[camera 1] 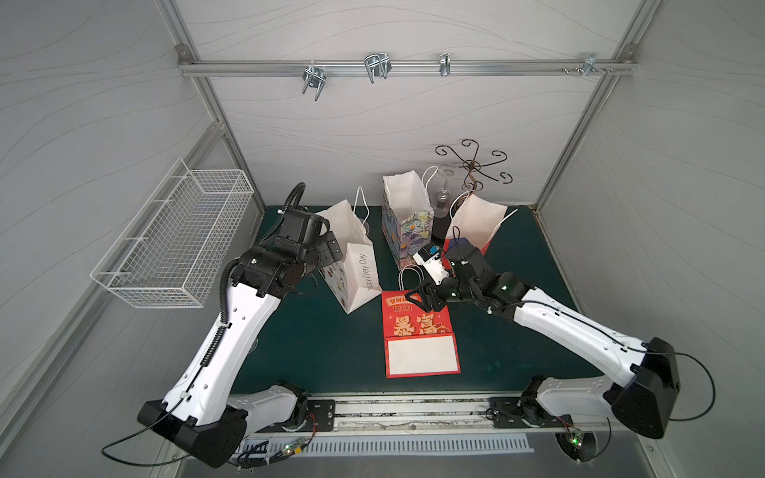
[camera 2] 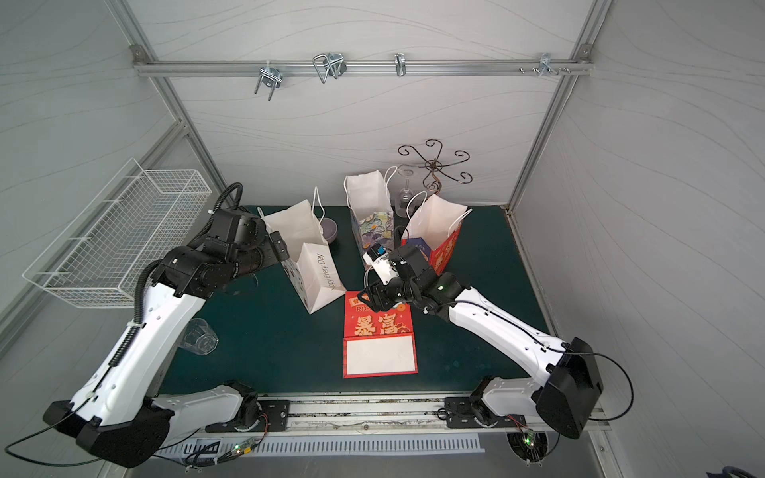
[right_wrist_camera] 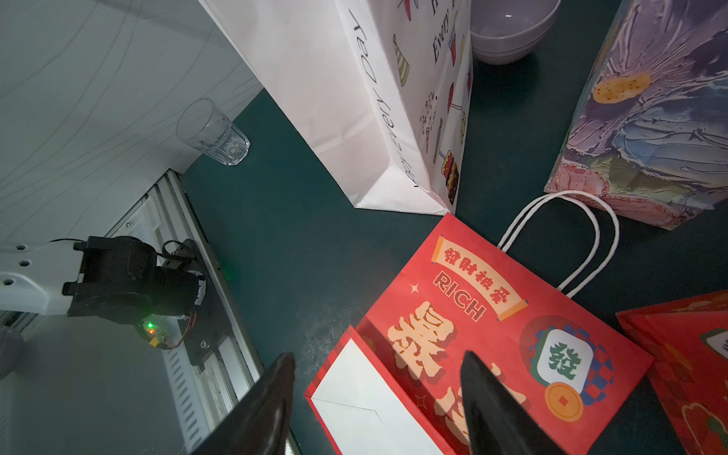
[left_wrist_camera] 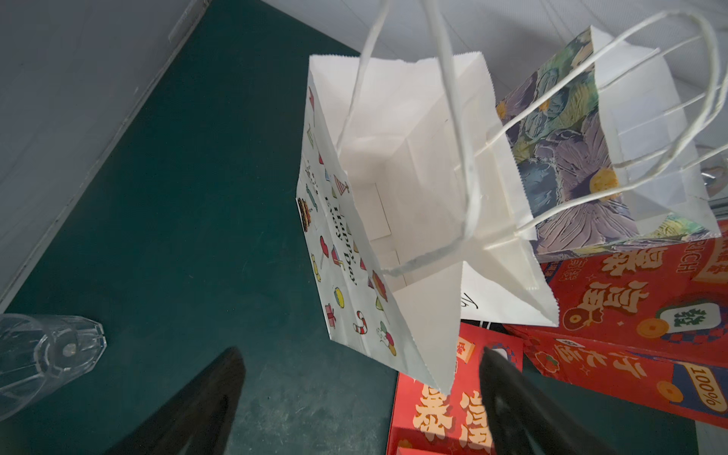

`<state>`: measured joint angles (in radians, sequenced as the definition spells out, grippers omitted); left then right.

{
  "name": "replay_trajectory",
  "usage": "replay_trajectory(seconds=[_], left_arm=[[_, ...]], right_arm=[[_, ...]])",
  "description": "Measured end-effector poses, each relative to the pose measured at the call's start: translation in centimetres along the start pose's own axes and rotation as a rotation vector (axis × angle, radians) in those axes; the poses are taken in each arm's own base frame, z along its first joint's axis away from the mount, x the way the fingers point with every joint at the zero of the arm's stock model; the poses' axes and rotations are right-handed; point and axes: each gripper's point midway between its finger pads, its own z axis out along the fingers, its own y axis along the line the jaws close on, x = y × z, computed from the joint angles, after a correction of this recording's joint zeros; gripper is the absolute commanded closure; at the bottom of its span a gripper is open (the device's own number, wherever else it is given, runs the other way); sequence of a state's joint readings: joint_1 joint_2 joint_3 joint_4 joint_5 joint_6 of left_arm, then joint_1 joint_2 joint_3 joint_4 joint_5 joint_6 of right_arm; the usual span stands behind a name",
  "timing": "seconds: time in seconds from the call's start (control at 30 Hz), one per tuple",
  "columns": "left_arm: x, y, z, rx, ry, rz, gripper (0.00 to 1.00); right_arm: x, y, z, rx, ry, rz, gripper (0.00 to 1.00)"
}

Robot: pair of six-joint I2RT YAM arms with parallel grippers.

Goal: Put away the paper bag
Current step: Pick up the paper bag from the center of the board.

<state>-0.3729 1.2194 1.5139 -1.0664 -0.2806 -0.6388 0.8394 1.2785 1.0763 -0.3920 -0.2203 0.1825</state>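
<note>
Top views, left arm: reaching forward over the green mat (camera 1: 331,347), its left gripper (camera 1: 333,250) held clear of the standing white bag (camera 1: 356,273); finger spread is hidden here.
Top views, right arm: bending inward, the right gripper (camera 2: 368,299) hanging over the upper edge of the flat red bag (camera 2: 378,331), jaws apart and gripping nothing.
Top views, red bag: lying folded flat below the right gripper, white bottom panel facing up, white handles (camera 1: 410,275) stretching out beyond the gripper.
Left wrist view: left gripper (left_wrist_camera: 360,394) standing wide open and empty; white bag (left_wrist_camera: 413,189) gaping open just ahead of the fingertips (left_wrist_camera: 492,362), a clear glass (left_wrist_camera: 47,354) lying off to the side.
Right wrist view: right gripper (right_wrist_camera: 378,374) spreading open; one fingertip (right_wrist_camera: 472,366) hovering over the red bag (right_wrist_camera: 492,335), the other over bare mat beside it.
Right wrist view, neighbours: white bag (right_wrist_camera: 354,98) and flowered bag (right_wrist_camera: 650,118) standing beyond the red bag's handles.
</note>
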Motion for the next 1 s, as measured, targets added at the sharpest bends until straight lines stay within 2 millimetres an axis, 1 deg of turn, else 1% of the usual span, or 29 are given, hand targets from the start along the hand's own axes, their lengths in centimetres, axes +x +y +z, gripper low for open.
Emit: replay_trajectory(seconds=[0.1, 0.23, 0.47, 0.57, 0.67, 0.8, 0.9, 1.0], left_arm=[[0.5, -0.5, 1.4, -0.015, 0.044, -0.001, 0.1], [0.7, -0.7, 2.9, -0.053, 0.076, -0.002, 0.23], [-1.6, -1.0, 4.0, -0.123, 0.019, -0.011, 0.38], [-1.6, -0.7, 4.5, -0.155, 0.015, -0.009, 0.44], [-1.6, -0.5, 5.0, -0.173, 0.015, -0.008, 0.46], [-1.3, -0.3, 5.5, -0.188, 0.021, -0.004, 0.53], [-1.1, -0.4, 6.1, -0.191, 0.026, -0.001, 0.57], [-0.8, -0.4, 6.8, -0.194, 0.029, 0.003, 0.58]], right_arm=[[0.1, -0.1, 0.0, 0.006, 0.001, 0.001, 0.34], [0.5, -0.5, -0.2, 0.025, -0.001, 0.005, 0.35], [1.2, -0.9, -0.4, 0.049, 0.001, 0.014, 0.36], [1.4, -1.1, -0.5, 0.057, 0.002, 0.015, 0.36], [1.4, -1.1, -0.6, 0.059, -0.002, 0.014, 0.36], [1.4, -1.1, -0.7, 0.06, -0.004, 0.013, 0.36], [1.4, -1.1, -0.8, 0.06, -0.007, 0.012, 0.36], [1.3, -1.0, -1.0, 0.062, -0.011, 0.011, 0.36]])
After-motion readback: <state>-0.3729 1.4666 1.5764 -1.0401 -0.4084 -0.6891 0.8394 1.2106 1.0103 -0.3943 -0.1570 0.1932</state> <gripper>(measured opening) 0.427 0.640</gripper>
